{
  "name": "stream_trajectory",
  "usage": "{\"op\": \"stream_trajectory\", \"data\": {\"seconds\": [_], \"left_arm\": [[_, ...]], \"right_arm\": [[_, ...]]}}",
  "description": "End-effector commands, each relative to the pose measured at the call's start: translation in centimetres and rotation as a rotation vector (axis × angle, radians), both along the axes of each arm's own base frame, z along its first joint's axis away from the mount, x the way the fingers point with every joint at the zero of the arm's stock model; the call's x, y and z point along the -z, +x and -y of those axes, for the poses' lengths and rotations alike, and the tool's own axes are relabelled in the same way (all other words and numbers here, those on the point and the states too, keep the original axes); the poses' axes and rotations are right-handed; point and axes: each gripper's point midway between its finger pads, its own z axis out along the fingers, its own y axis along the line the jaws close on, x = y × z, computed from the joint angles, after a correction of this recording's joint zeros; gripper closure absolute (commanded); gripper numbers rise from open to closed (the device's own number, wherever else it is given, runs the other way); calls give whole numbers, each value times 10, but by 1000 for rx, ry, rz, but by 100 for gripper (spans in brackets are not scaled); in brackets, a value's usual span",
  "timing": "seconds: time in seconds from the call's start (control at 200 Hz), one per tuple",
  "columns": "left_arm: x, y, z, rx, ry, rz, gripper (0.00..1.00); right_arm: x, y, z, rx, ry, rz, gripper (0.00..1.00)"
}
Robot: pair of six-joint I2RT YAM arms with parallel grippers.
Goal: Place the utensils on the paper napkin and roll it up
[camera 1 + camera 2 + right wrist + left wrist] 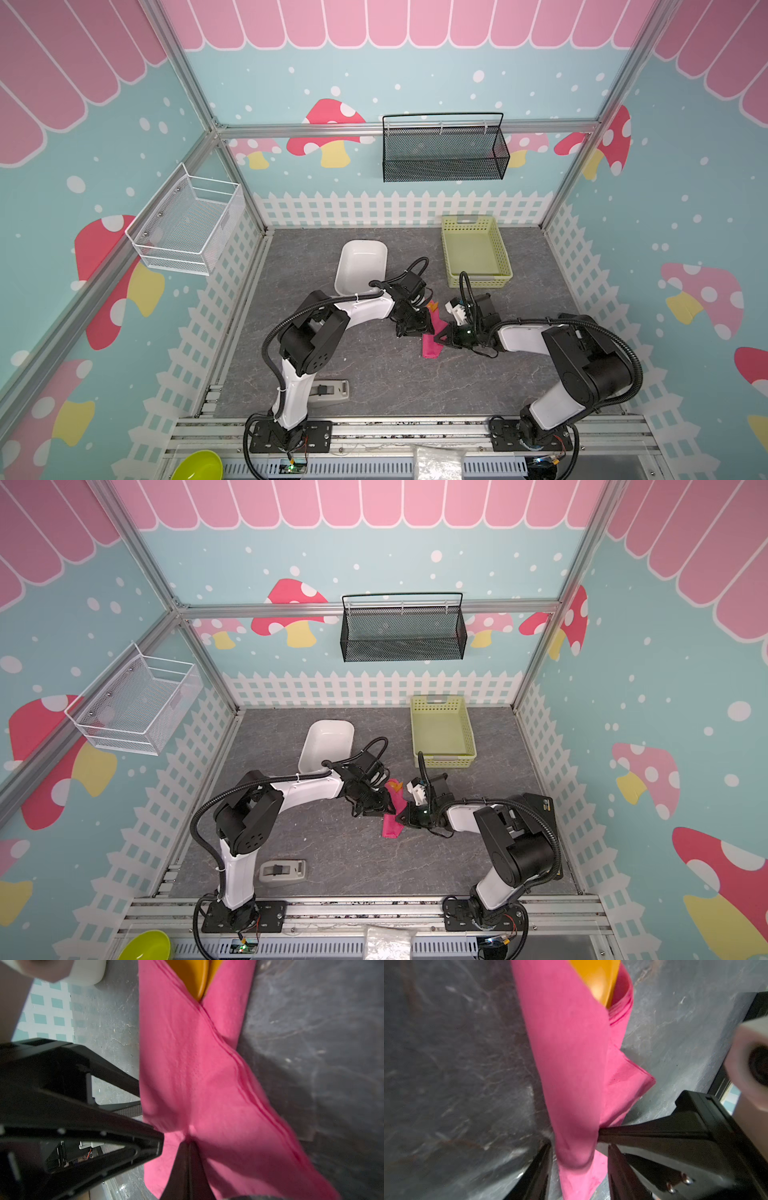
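Wrapping slender orange plastic utensils (433, 306), bright magenta-pink paper napkin (431, 344) lies straddled by spread left gripper (579, 1148) (9 o'clock), pinched by right gripper (188, 1146) (3 o'clock).

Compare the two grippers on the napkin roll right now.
The left gripper is open, fingers astride the paper napkin roll; right gripper is shut, tips pinching its paper. Left reaches from the roll's left, right from its right. Both meet mid-roll, short of the protruding orange utensils.
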Motion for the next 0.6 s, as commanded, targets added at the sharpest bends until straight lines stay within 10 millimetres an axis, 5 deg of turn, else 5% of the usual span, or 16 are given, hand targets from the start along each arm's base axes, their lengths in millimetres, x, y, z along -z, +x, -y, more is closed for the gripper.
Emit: {"op": "stream_trajectory", "data": {"seconds": [0.0, 0.595], "left_arm": [[24, -14, -11, -10, 72, -60, 56], [41, -15, -6, 3, 114, -98, 63]], "right_arm": [[37, -36, 23, 24, -119, -159, 96], [38, -38, 24, 29, -116, -161, 95]]}}
